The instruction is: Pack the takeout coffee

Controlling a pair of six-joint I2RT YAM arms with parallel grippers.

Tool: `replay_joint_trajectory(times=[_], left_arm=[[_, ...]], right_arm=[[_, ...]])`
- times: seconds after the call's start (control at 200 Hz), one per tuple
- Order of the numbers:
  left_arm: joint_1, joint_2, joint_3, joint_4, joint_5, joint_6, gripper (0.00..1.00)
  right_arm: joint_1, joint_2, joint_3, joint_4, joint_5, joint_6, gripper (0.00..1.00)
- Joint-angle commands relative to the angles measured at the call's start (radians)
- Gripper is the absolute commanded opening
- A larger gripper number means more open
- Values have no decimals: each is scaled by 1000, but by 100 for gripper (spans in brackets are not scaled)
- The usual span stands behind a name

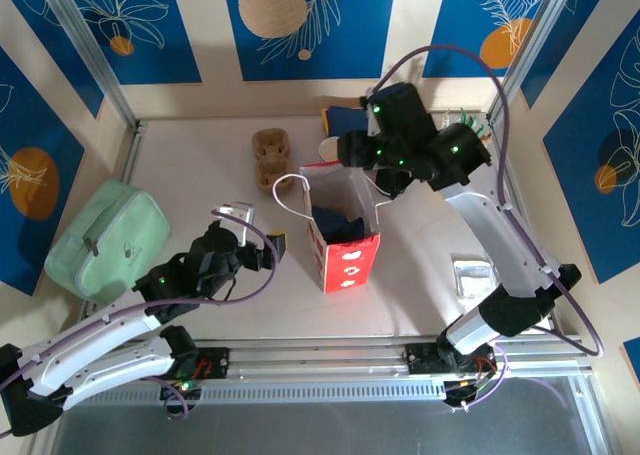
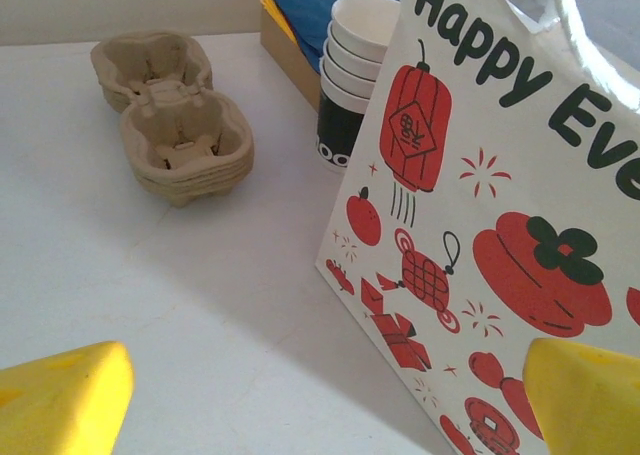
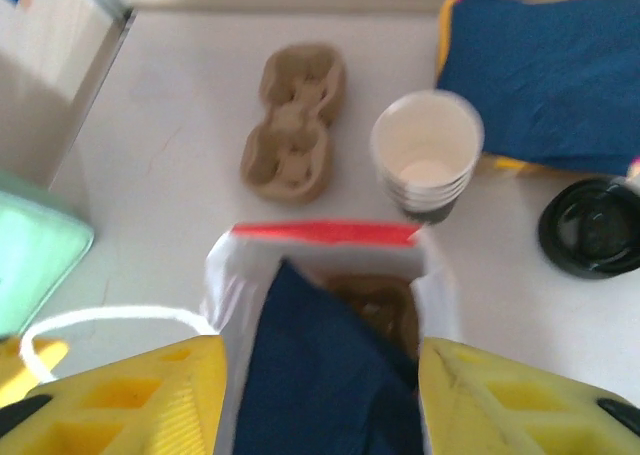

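Note:
The white paper bag (image 1: 345,260) with red prints stands open in the middle of the table. Inside it I see a dark blue napkin (image 3: 320,375) and a brown cup carrier (image 3: 385,305). The takeout coffee is hidden from me. My right gripper (image 3: 322,395) hovers over the bag's mouth (image 3: 320,237), open, its yellow fingers to either side with nothing between them. My left gripper (image 2: 325,405) is at the bag's left side (image 2: 480,175), open and empty, near the printed wall.
A stack of brown cup carriers (image 3: 295,125) lies behind the bag. Lidless white-rimmed cups (image 3: 428,165) stand beside blue napkins (image 3: 540,75). A loose black lid (image 3: 592,227) lies to the right. A mint-green pouch (image 1: 105,237) sits at far left, a foil packet (image 1: 472,273) at right.

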Motion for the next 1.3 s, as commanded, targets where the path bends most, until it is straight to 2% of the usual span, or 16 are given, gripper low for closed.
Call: replay_joint_trajectory(times=[0.0, 0.25, 0.405, 0.795, 0.92, 1.04, 1.296], left_arm=[[8, 3, 20, 6, -25, 24, 99], [8, 27, 33, 4, -35, 30, 99], [8, 38, 46, -14, -52, 38, 99], [11, 22, 86, -90, -116, 70, 99], [11, 15, 80, -95, -114, 62, 99], [10, 1, 81, -97, -110, 56, 100], [10, 25, 85, -74, -117, 74, 99]], right_arm=[[-94, 12, 29, 67, -36, -61, 57], [-318, 90, -9, 239, -91, -77, 60], [-391, 196, 31, 293, -96, -89, 60], [-394, 545, 247, 332, -67, -112, 60], [-386, 649, 268, 383, -59, -128, 62], [-387, 770, 353, 354, -59, -134, 62], [-383, 970, 515, 318, -49, -155, 70]])
